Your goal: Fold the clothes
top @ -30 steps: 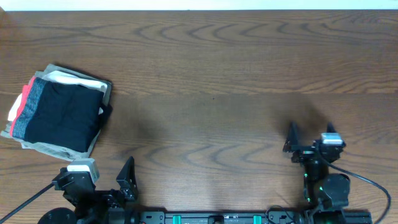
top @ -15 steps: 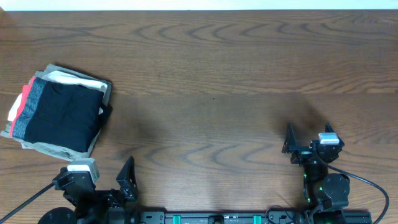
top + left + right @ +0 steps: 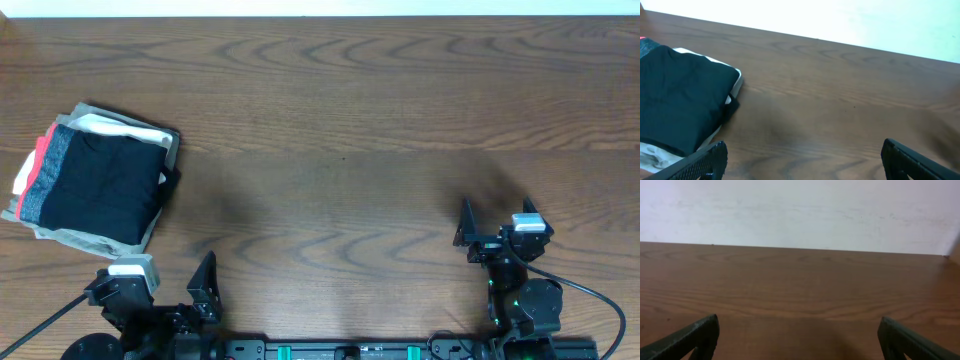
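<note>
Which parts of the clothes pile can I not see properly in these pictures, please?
Overhead view: the folded black soft-fabric trousers with red-and-grey waistband cover most of the white shirt and the khaki-olive garment beneath.
Left wrist view: the frame's left and bottom edges cut off the trousers.
Right wrist view: the trousers lie outside the frame.

Dark wood-grain table (image 3: pixel 360 120), white shirt (image 3: pixel 125 128) — apparently folded — on khaki-olive garment (image 3: pixel 100 240), pale wall (image 3: pixel 800 210) behind

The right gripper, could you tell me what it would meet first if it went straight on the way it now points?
The way looks free: ahead of the open right gripper lies only bare table up to its far edge, though depth is unclear.
</note>
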Controlling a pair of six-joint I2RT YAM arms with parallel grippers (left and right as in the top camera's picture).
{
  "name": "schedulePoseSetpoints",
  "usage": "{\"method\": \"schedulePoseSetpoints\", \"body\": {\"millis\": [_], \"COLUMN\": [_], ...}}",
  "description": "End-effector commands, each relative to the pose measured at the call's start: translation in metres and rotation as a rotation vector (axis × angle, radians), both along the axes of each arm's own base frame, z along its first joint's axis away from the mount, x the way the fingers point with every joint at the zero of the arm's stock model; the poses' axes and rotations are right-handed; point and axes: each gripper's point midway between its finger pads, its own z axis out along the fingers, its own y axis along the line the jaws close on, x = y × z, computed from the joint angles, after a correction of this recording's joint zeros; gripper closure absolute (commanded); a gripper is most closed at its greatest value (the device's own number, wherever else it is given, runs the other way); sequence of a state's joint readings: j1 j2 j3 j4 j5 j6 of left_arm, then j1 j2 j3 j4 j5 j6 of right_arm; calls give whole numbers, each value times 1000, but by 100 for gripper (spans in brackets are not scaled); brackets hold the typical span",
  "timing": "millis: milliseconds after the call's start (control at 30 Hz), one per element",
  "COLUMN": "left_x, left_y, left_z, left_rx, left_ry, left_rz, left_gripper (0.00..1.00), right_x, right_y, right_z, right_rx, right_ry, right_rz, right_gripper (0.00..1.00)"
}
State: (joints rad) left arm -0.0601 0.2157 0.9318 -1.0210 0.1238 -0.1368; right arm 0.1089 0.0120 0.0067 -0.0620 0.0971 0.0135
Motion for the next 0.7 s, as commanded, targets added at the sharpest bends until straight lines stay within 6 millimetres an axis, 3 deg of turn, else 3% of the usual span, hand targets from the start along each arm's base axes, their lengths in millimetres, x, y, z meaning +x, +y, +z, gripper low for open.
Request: {"method": "schedulePoseSetpoints", "body": {"millis": [0,433,533,667], "left_x": [0,0,4,11], "left_y": [1,1,1,1], "left_z": [1,-1,-13,-47], "left_rx": [5,5,7,23], "left_ry": [-8,-2,30,115], "left_rz": [4,4,4,5], "left_gripper": [2,2,2,2], "right_x": [-1,-1,-1,-1], "right_y": [6,6,6,6], "right_z": [-1,-1,-1,-1], "right_rx": [-14,-14,-14,-14], "right_ry": [0,0,0,0], "right_rz": [28,28,28,28], "right_gripper": [1,1,1,1]}}
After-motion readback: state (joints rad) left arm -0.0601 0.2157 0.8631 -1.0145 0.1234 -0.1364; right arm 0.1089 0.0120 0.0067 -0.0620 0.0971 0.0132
